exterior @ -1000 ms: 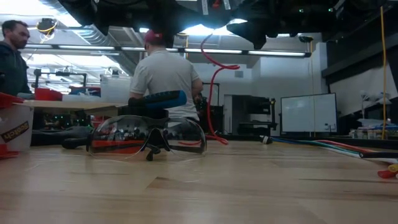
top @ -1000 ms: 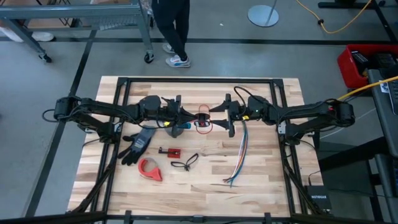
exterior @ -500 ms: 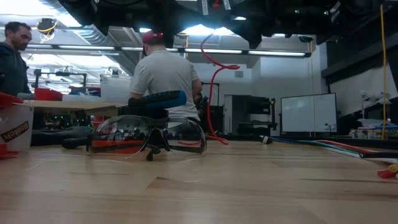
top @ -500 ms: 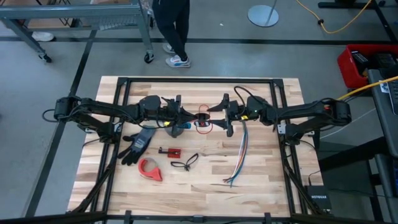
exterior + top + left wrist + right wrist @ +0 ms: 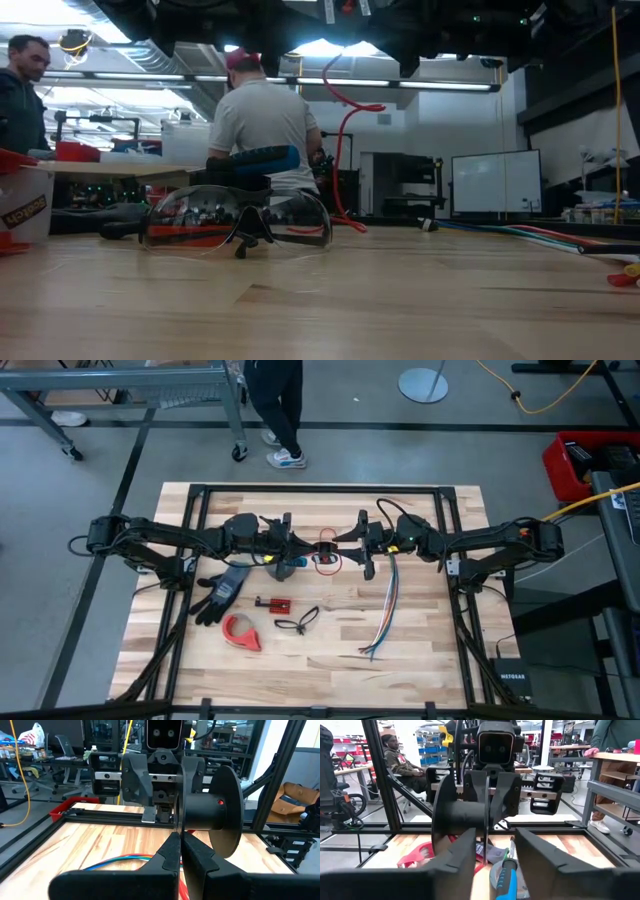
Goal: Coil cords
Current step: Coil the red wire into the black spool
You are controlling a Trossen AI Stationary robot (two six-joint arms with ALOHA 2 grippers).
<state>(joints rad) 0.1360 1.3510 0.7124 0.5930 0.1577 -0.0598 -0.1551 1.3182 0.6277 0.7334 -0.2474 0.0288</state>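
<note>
A black spool with thin red cord on it is at the table's middle, between my two grippers. In the low view the cord (image 5: 345, 150) hangs in a curve from the grippers above. My left gripper (image 5: 308, 550) comes from the table's left and is shut on the spool's rim; its shut fingertips also show in its wrist view (image 5: 180, 840). My right gripper (image 5: 352, 550) faces it from the right and is open, with its fingers (image 5: 465, 845) on either side of the spool's rim, touching nothing that I can see. My left gripper pinches the black spool's thin rim between its two shut fingers. The fingers lie level, coming from the table's left. The cord hangs slack below, its lower end (image 5: 355, 225) on the table.
A blue-handled tool (image 5: 286, 566) lies just near of the grippers. A black glove (image 5: 222, 592), a red tape roll (image 5: 240, 632), clear safety glasses and a multicoloured wire bundle (image 5: 386, 608) lie nearer. People are in the room beyond.
My right gripper has moved a little toward the table's left, closer to the spool and my left gripper. The cord hangs as before.
</note>
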